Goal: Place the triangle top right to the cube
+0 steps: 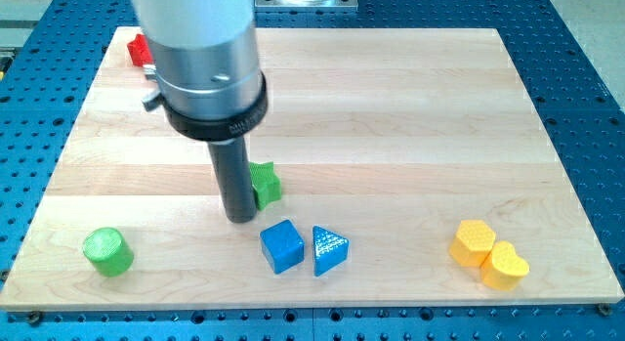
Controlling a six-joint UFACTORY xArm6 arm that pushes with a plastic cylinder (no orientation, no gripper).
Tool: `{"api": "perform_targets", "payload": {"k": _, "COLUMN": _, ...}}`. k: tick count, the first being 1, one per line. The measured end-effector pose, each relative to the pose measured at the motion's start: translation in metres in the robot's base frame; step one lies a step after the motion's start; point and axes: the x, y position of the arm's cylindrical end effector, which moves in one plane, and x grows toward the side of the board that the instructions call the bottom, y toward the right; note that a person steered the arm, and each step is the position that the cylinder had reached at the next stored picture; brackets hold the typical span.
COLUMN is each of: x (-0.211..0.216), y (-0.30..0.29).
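Rod tip – bare, no pincer to clench – sits above-left of blue cube, touching green star block; blue triangle lies just right of cube – best approached from below, nudged upward gently.

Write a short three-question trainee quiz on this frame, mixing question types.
1. True or false: the blue triangle lies at the view's right of the blue cube.
2. Which block is nearest my tip? A green cylinder B green star C yellow heart
3. Fill in: the yellow hexagon touches the yellow ____.

Key: 1 true; 2 B; 3 heart.
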Motion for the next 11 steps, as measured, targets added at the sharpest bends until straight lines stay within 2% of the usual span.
{"api": "perform_targets", "payload": {"k": 1, "x": -0.019, "y": 0.031}}
{"api": "perform_targets", "payload": {"k": 2, "x": -0.047, "y": 0.031}}
{"api": "perform_targets", "payload": {"k": 3, "x": -0.026, "y": 0.012}}
{"api": "perform_targets", "payload": {"k": 4, "x": -0.059, "y": 0.006}}
{"api": "perform_targets", "payload": {"k": 5, "x": -0.065, "y": 0.053}}
{"api": "perform_targets", "payload": {"k": 6, "x": -0.053, "y": 0.066}}
{"api": "perform_targets", "payload": {"k": 7, "x": -0.022, "y": 0.116}}
{"api": "perform_targets", "payload": {"k": 8, "x": 0.041, "y": 0.126}}
{"api": "perform_targets", "payload": {"k": 9, "x": 0.067, "y": 0.118}}
{"api": "perform_targets", "payload": {"k": 10, "x": 0.082, "y": 0.085}}
{"api": "perform_targets", "payload": {"k": 11, "x": 0.042, "y": 0.074}}
